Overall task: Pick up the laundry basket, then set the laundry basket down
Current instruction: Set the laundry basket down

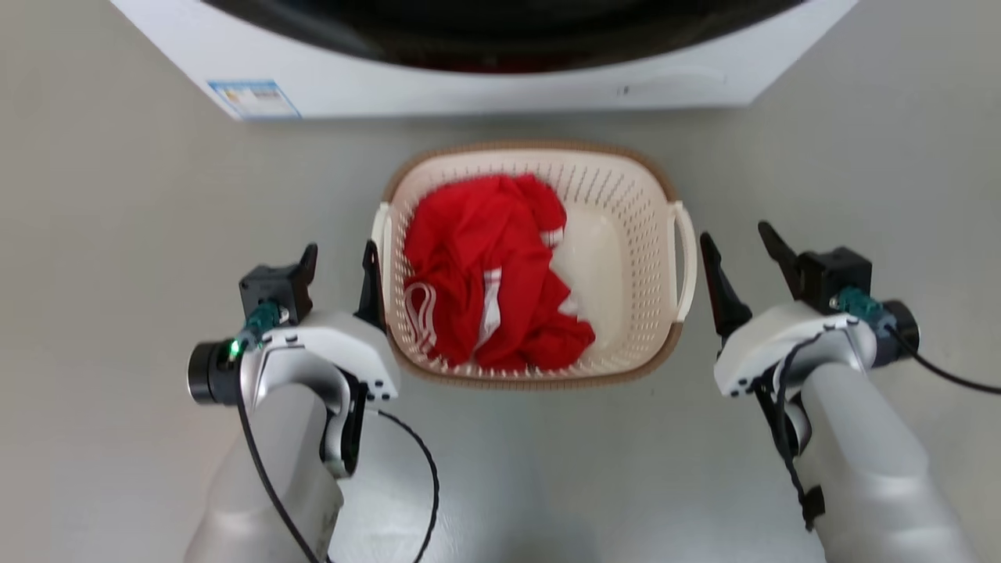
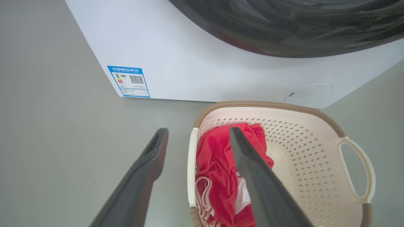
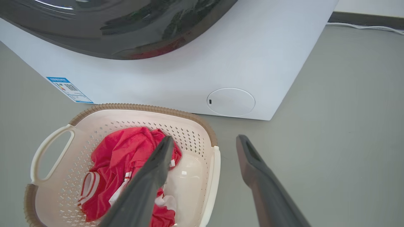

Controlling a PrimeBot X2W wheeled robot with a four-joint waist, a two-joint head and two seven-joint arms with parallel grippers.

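Left wrist view: QR-code label [image 2: 128, 81] on washer [image 2: 195, 63] behind laundry basket [image 2: 303, 151].

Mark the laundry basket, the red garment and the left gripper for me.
laundry basket [image 1: 539, 146], head view, far brown rim.
red garment [image 1: 469, 250], head view, middle of cloth.
left gripper [image 1: 340, 249], head view, midway between fingertips.

Head camera looks down; low wrist cameras share the laundry basket [image 1: 626, 242].

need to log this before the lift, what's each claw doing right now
Left claw: open, holding nothing.
Right claw: open, holding nothing.
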